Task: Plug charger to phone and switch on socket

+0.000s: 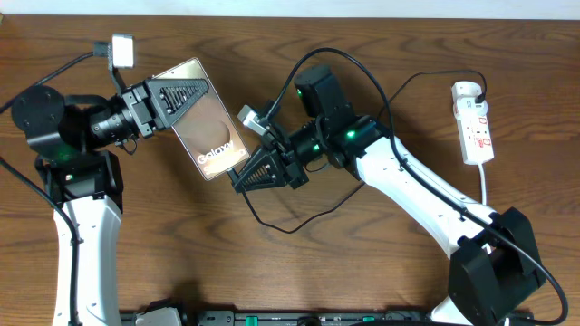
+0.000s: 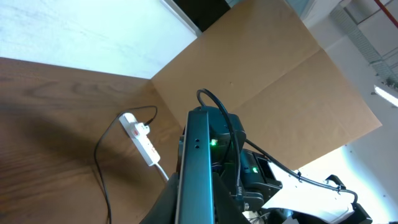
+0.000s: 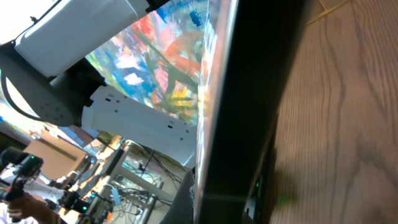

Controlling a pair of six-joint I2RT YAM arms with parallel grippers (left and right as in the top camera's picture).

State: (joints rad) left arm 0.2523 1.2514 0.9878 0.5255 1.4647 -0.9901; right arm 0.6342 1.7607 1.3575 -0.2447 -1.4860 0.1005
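Observation:
The phone [image 1: 207,127] is lifted off the table, its "Galaxy" face up and tilted. My left gripper [image 1: 204,91] is shut on its upper end; in the left wrist view the phone [image 2: 198,168] stands edge-on between the fingers [image 2: 219,205]. My right gripper [image 1: 239,177] sits at the phone's lower end, shut. The charger cable [image 1: 281,228] leaves its fingers, loops over the table and passes under the right arm toward the socket [image 1: 473,122] at the far right. The plug tip is hidden. The right wrist view is crossed by the phone [image 3: 249,93].
The white socket [image 2: 140,135] lies on the wood with the black charger cable [image 2: 97,163] running from it. A brown cardboard sheet [image 2: 280,81] stands at the right side of the table. The right arm's white link [image 1: 426,195] crosses the table's right half.

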